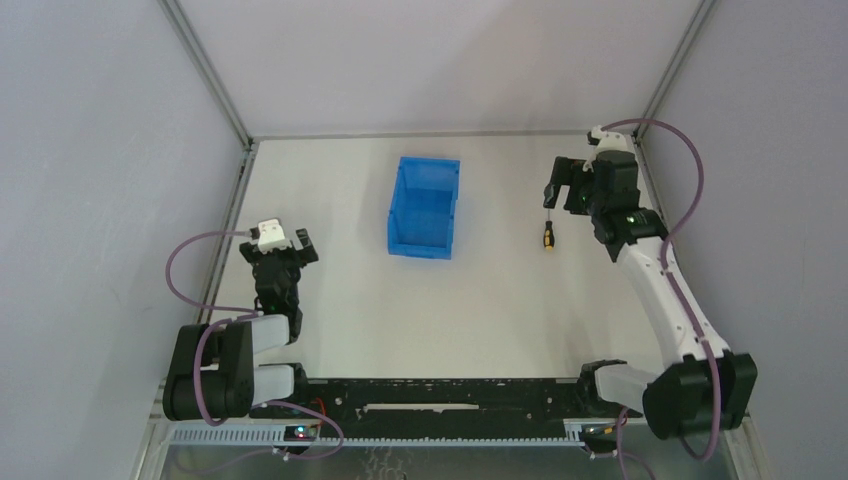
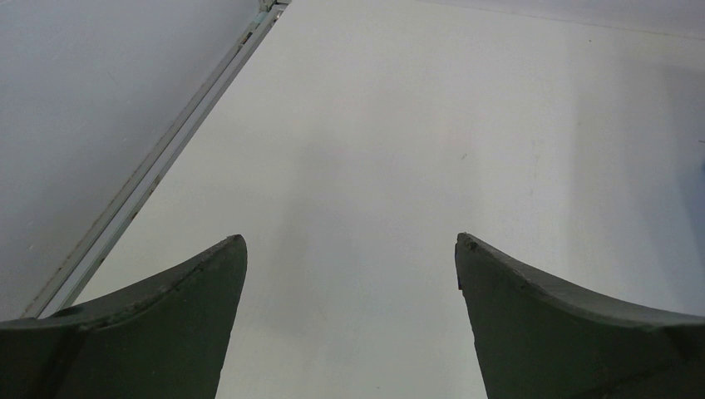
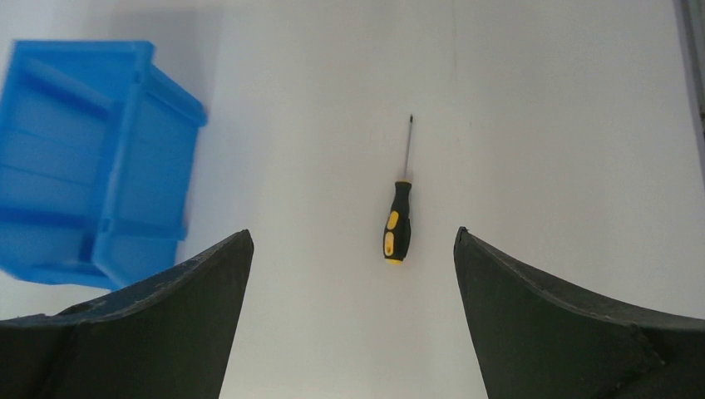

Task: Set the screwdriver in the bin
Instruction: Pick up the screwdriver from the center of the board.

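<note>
Screwdriver [image 3: 401,198], one, short with a black-and-yellow handle and thin metal shaft, lies on the white table [image 3: 540,125] beneath the right gripper [image 3: 353,237], which is spread wide and empty. One bright blue rectangular plastic bin [image 3: 137,158] sits to that gripper's left. The left gripper [image 2: 351,241] is likewise wide and empty.

Bright blue bin [image 1: 425,208] — screwdriver [image 3: 398,220] handle black with yellow patches, shaft dark — table [image 1: 480,300] off-white.

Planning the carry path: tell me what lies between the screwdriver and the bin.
Only bare table separates the screwdriver from the bin, shown in the top external and right wrist views.
</note>
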`<state>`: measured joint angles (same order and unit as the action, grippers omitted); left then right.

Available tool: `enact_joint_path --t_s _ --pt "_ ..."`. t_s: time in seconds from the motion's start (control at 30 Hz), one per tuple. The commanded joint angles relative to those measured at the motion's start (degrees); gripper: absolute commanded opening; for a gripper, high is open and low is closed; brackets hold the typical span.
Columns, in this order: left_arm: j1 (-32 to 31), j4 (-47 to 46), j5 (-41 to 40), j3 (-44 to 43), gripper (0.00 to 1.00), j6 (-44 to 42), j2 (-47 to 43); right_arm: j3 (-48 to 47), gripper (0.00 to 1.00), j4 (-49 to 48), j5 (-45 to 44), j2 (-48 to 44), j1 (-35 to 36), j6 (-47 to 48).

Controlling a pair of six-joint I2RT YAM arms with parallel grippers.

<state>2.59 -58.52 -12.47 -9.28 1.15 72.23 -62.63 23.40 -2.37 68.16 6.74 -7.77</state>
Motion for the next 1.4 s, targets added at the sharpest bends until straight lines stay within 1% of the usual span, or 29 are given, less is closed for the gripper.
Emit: enact_joint_path --t_s 0.0,0.27,0.57,0.73,0.87,0.93,1.0,1.03,1.07,1.1,1.2,1.23,1.37 --pt "-0.2 -1.2 -0.6 -2.0 1.00 0.3 -0.3 -1.6 0.99 -2.3 -2.4 5.9 0.3 0.6" --pt "-0.2 -1.2 -0.6 -2.0 1.00 0.3 -0.2 -1.7 0.99 -6.1 -2.9 18.6 0.1 0.3" --pt "-0.2 -1.2 -0.6 -2.0 1.00 0.3 -0.3 -1.7 0.97 -8.7 -3.4 28.9 -0.8 -0.4" --pt "-0.2 -1.2 -0.6 -2.0 1.00 0.3 -0.3 -2.0 0.94 -9.0 -1.6 33.4 -1.9 -0.7" --pt "-0.2 -1.2 -0.6 -2.0 1.00 0.3 -0.2 -4.6 0.89 -5.7 -1.5 37.5 -2.1 -0.2" --pt "-0.3 -1.2 -0.6 -2.1 1.00 0.3 -0.3 -5.3 0.82 -4.9 -1.3 38.3 -2.1 -0.2" --pt "-0.3 -1.2 -0.6 -2.0 1.00 0.3 -0.2 -5.4 0.72 -4.5 -1.4 38.5 -2.1 -0.3" --pt "-0.2 -1.2 -0.6 -2.1 1.00 0.2 -0.2 -5.5 0.63 -4.4 -1.4 38.6 -2.2 -0.3" --pt "-0.2 -1.2 -0.6 -2.0 1.00 0.3 -0.3 -5.5 0.51 -4.3 -1.2 38.5 -2.2 -0.4" --pt "-0.2 -1.2 -0.6 -2.0 1.00 0.3 -0.2 -5.6 0.42 -4.1 -1.1 38.5 -2.2 -0.4" --pt "-0.3 -1.2 -0.6 -2.0 1.00 0.3 -0.3 -5.6 0.30 -3.7 -1.1 38.2 -2.2 -0.7" --pt "-0.2 -1.2 -0.6 -2.0 1.00 0.2 -0.3 -5.6 0.27 -3.6 -1.0 38.0 -2.3 -0.9" --pt "-0.2 -1.2 -0.6 -2.0 1.00 0.3 -0.2 -5.6 0.26 -3.1 -0.6 36.3 -2.1 -1.4"
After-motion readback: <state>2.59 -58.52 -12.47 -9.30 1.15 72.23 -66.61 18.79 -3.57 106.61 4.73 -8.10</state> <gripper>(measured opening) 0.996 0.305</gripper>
